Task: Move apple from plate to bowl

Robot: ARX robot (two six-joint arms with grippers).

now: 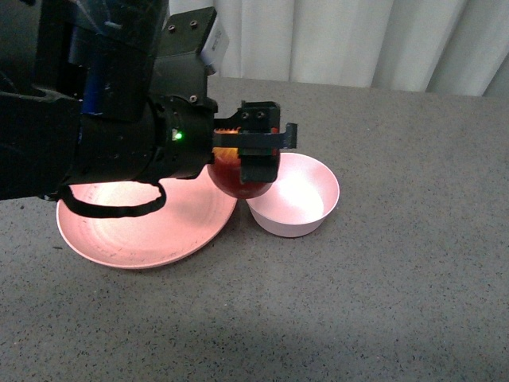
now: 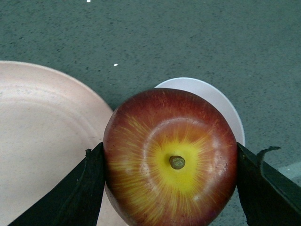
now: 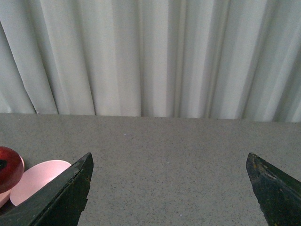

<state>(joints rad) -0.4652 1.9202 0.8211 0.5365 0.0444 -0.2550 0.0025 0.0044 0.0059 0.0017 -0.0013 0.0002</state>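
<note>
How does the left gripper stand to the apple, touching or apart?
Touching. Left wrist view: fingers of the left gripper press the apple on both sides.

Front view: light falls from above, moderate overall. Bowl (image 1: 306,195) interior blown out near white; 1 hot patch on plate (image 1: 143,231) beside the arm. Left arm (image 1: 95,143) underexposed, almost solid black; 1 green indicator light (image 1: 176,135) blooms. Soft narrow shadows under both dishes on the counter (image 1: 382,302), where grain is visible. Left wrist view: apple (image 2: 171,160) sharp, with a broad soft sheen and no hard glare; left hand (image 2: 167,150) fingers (image 2: 80,188) are black silhouettes; bowl rim washed white; counter has a green-grey cast and 2 white specks. Right wrist view: curtain (image 3: 155,56) evenly lit, gentle fold shadows; right hand (image 3: 169,155) fingers (image 3: 61,197) dark, detail lost.
</note>
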